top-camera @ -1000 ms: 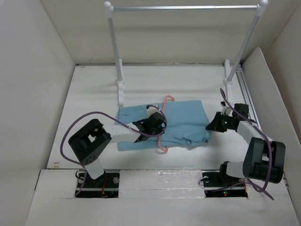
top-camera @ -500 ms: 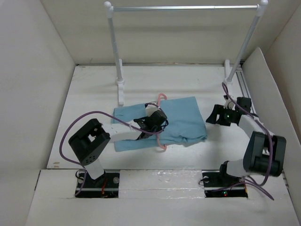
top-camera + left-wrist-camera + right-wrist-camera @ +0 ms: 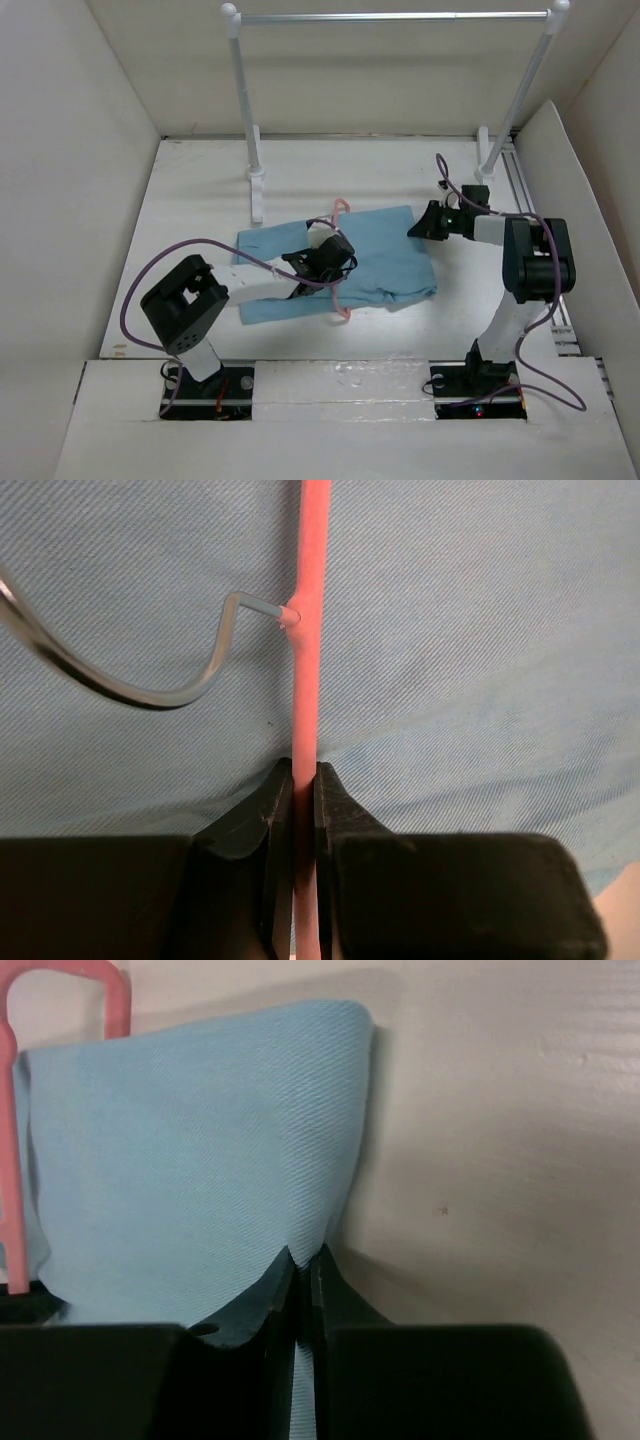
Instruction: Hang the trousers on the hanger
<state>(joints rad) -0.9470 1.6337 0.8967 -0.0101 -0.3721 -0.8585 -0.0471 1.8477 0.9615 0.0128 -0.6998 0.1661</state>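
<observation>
The light-blue trousers [image 3: 385, 255] lie folded on the white table, spread from left of centre to right of centre. The pink hanger [image 3: 340, 262] crosses them, its corner sticking out at the far edge. My left gripper [image 3: 332, 262] is shut on the hanger's pink bar [image 3: 305, 680] just below the metal hook [image 3: 150, 685], over the cloth [image 3: 480, 640]. My right gripper [image 3: 420, 222] sits at the trousers' far right corner, shut on the cloth's edge [image 3: 310, 1260]; the fabric [image 3: 190, 1160] rises in a fold from its jaws. The hanger's pink corner [image 3: 70, 980] shows behind it.
A silver-white garment rail [image 3: 390, 17] on two upright posts [image 3: 245, 110] stands at the back of the table. White walls close in the workspace on all sides. Purple cables loop from both arms.
My right arm swung from the trousers' right edge up to their far right corner, opening on the way and closing on the cloth. The trousers and hanger shifted slightly left.
</observation>
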